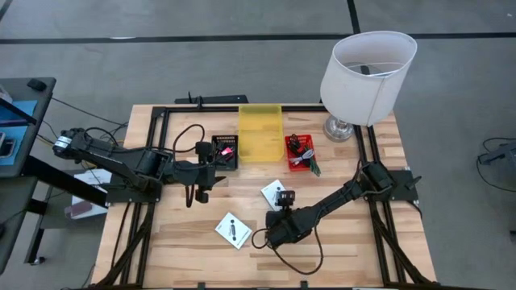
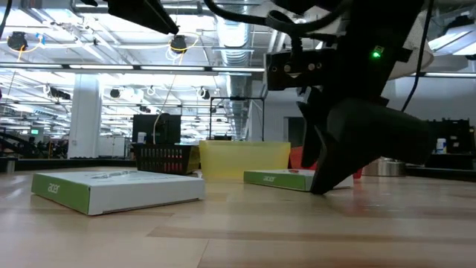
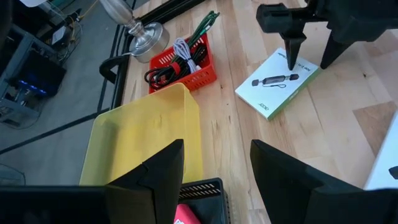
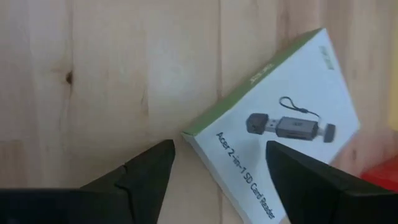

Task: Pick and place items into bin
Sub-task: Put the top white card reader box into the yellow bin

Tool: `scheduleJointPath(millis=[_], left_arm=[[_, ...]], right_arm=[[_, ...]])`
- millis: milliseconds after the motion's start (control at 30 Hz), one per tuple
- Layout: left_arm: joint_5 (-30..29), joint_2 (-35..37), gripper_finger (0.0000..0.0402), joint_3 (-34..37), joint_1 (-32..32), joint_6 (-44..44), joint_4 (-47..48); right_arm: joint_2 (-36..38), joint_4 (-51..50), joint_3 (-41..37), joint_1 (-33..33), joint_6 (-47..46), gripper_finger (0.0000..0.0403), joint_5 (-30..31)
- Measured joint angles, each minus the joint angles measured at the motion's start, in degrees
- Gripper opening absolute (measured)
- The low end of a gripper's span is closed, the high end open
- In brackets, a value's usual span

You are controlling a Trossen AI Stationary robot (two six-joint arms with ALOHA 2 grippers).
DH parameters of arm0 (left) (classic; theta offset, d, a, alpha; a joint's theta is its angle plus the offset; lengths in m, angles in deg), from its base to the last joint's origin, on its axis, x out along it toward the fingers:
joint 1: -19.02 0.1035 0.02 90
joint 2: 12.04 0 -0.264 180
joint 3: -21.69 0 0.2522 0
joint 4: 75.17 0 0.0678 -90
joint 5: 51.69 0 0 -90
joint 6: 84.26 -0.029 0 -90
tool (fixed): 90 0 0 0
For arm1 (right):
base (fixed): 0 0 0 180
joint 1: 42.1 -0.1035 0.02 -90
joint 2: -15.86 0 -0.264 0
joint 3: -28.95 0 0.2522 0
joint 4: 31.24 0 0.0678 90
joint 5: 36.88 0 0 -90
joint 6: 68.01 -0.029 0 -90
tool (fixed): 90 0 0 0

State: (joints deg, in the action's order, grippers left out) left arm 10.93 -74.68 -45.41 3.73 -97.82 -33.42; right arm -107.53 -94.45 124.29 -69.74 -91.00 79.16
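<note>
Hanging wide over the flat white box [image 1: 272, 192] at the table's [image 1: 339, 250] middle, the right tool [image 1: 284, 199] could push it away; left tool [image 1: 219, 161], also wide, waits by the yellow bin [image 1: 260, 131] at 12 o'clock.

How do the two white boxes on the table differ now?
The box under the right gripper lies nearer the yellow bin; the other box lies farther from the bin, with no gripper over it. Both are flat white boxes with green edges, lying on the wooden table.
</note>
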Motion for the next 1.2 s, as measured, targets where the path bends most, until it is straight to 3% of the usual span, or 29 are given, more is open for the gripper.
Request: scheduleJointPath(millis=[200,400,467,733,1200], left_arm=[[0.1,0.0,0.0178,0.0,0.0,0.2,0.0],[0.1,0.0,0.0178,0.0,0.0,0.3,0.0],[0.1,0.0,0.0178,0.0,0.0,0.3,0.0],[0.1,0.0,0.0178,0.0,0.0,0.3,0.0],[0.1,0.0,0.0178,0.0,0.0,0.8,0.0]], right_arm=[[0.1,1.1,0.0,1.9,1.6,0.0167,-3.8],[0.3,4.0,-2.1,3.0,1.5,0.0038,-1.4],[0.4,4.9,-3.3,3.1,0.4,0.0014,-0.3],[0.3,4.9,-3.4,2.2,-5.2,0.0002,1.9],[-1.1,-8.4,8.4,-1.4,-6.8,0.0000,-0.1]])
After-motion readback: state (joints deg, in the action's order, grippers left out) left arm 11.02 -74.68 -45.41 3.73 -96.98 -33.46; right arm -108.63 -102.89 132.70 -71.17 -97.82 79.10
